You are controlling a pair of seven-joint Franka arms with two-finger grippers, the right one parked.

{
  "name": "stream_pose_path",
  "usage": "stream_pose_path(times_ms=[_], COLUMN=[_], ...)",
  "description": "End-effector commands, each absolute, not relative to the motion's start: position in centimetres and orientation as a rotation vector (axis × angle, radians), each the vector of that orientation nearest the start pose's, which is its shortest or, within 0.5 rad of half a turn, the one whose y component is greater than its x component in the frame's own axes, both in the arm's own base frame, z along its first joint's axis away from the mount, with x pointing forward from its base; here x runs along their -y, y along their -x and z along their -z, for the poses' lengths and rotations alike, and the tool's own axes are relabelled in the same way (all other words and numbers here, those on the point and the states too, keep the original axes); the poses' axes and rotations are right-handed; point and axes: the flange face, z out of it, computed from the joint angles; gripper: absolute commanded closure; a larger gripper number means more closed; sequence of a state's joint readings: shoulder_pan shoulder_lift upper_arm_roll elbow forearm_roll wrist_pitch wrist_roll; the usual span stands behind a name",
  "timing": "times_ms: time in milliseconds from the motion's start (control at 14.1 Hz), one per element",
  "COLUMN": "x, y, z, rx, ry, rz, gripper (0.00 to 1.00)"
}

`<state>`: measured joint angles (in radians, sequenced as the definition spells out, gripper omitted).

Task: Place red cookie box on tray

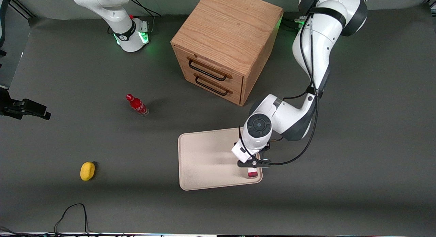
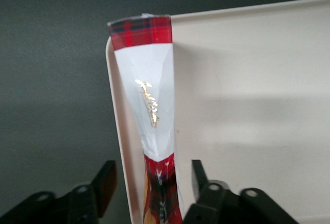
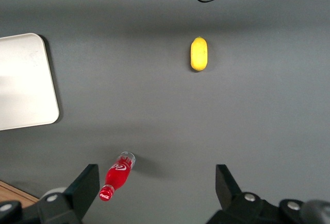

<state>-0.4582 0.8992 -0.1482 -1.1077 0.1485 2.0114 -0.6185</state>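
Observation:
The red cookie box (image 2: 147, 95) lies on the cream-white tray (image 2: 247, 110), lengthwise just inside the rim at the working arm's end. Its plaid red tip and white section with gold print point away from the wrist. My left gripper (image 2: 152, 183) is open and straddles the box's red part, with a gap between each finger and the box. In the front view the gripper (image 1: 250, 163) hangs over that edge of the tray (image 1: 204, 158). Only the end of the box (image 1: 252, 173) nearest the front camera shows below it.
A wooden two-drawer cabinet (image 1: 224, 46) stands farther from the front camera than the tray. Toward the parked arm's end of the table are a small red bottle (image 1: 137, 105) and a yellow lemon-like object (image 1: 87, 171). A black cable (image 1: 73, 213) loops at the near table edge.

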Motion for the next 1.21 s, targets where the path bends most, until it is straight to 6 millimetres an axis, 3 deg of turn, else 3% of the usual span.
stream_pose_path(times_ms=[0,213,426,568,710,852,1137], x=[39.0,38.0,36.2,34.5,29.7,25.3,16.6], y=[-64.6,-61.8,-59.0,-56.6,-54.9,-53.9,-55.4], z=[-35.2,-44.6,-51.4,-53.6,-55.4,-55.8,-56.6], rx=[0.01,0.017,0.026,0.023,0.096,0.142,0.074], ry=[3.084,3.07,3.066,3.05,3.037,3.036,3.042], rz=[0.008,-0.019,-0.008,0.011,0.045,0.09,0.04], gripper=[0.0,0.0,0.0,0.0,0.0,0.0,0.0])
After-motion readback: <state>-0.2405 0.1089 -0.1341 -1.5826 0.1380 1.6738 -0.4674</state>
